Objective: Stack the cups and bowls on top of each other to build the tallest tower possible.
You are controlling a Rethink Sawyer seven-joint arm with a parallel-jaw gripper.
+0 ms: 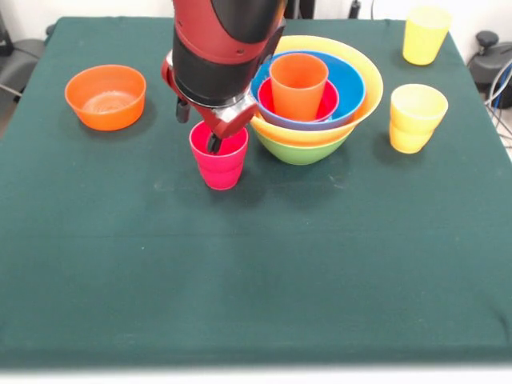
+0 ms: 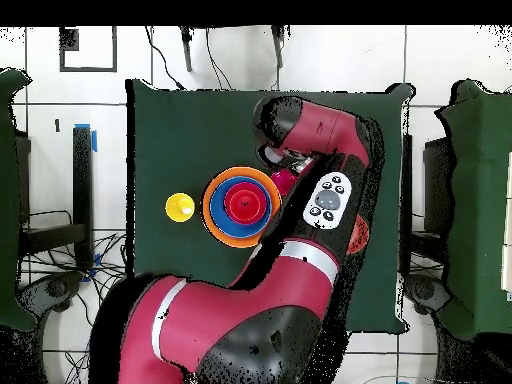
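The tower (image 1: 308, 104) stands at the table's middle back: a green bowl as base, then the wide yellow bowl, a blue bowl, a pink-red bowl and an orange cup (image 1: 298, 84) upright on top. It shows from above in the overhead view (image 2: 240, 203). A pink-red cup (image 1: 218, 160) stands upright on the cloth just left of the tower. My gripper (image 1: 200, 128) is down at this cup's rim, with a black tip reaching inside the cup. The cup (image 2: 283, 180) peeks out beside the arm in the overhead view.
An orange bowl (image 1: 106, 96) sits alone at the back left. One yellow cup (image 1: 416, 118) stands right of the tower and shows in the overhead view (image 2: 180, 207); another yellow cup (image 1: 426, 34) stands at the back right corner. The green cloth (image 1: 256, 272) covers the table.
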